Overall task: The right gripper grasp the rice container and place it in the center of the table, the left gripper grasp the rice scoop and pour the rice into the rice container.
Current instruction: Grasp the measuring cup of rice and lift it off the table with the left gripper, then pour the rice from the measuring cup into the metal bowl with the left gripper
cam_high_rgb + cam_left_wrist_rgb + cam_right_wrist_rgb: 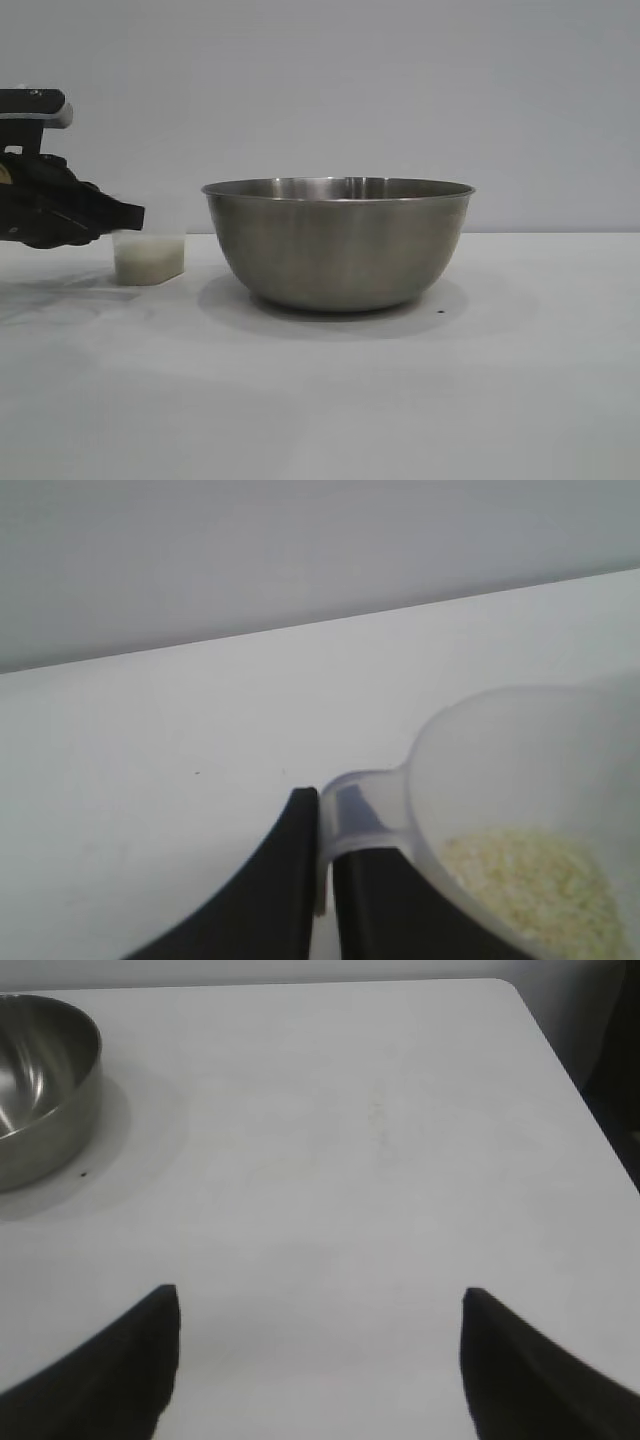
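We should lift the rice scoop point(148, 257) level, since the left gripper point(322, 825) is clamped on its handle. The steel rice container point(338, 243) stands empty as far as we see, beyond the scoop from that claw; the scoop holds rice point(530, 885). The right gripper point(318, 1360) gapes, idle.

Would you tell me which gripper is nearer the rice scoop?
Left. The left gripper has its fingers shut on the rice scoop's handle. The right gripper hangs open over bare table, past the rice container, with no scoop in its view.
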`<state>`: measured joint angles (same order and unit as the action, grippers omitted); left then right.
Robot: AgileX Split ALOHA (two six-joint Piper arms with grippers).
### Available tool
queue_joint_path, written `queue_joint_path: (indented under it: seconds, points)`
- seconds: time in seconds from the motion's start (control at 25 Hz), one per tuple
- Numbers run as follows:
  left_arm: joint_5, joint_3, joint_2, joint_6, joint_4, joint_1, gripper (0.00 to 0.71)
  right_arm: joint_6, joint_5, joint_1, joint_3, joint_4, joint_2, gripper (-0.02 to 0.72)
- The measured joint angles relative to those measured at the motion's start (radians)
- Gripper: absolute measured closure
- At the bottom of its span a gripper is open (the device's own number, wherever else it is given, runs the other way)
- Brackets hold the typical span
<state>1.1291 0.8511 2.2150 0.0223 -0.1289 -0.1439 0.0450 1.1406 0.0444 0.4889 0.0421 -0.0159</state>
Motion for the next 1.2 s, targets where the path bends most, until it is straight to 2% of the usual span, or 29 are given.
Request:
queue_joint_path:
  seconds: [0.32,0.56,0.76,0.96,1.2]
  points:
    - [0.000,0.000,-0.138,0.093,-0.036,0.000,0.710,0.000,0.000,0.000,0.000,0.000,0.000,0.189]
    - [0.000,0.000,-0.228,0.103,-0.149,0.000,0.710,0.000,0.000,0.000,0.000,0.000,0.000,0.189]
    - [0.002,0.009,-0.272,0.168,-0.295,-0.002,0.710,0.000,0.000,0.000,0.000,0.000,0.000,0.189]
    - [0.002,0.041,-0.273,0.303,-0.384,-0.047,0.710,0.000,0.000,0.000,0.000,0.000,0.000,0.189]
    - [0.002,0.093,-0.273,0.492,-0.414,-0.123,0.710,0.000,0.000,0.000,0.000,0.000,0.000,0.189]
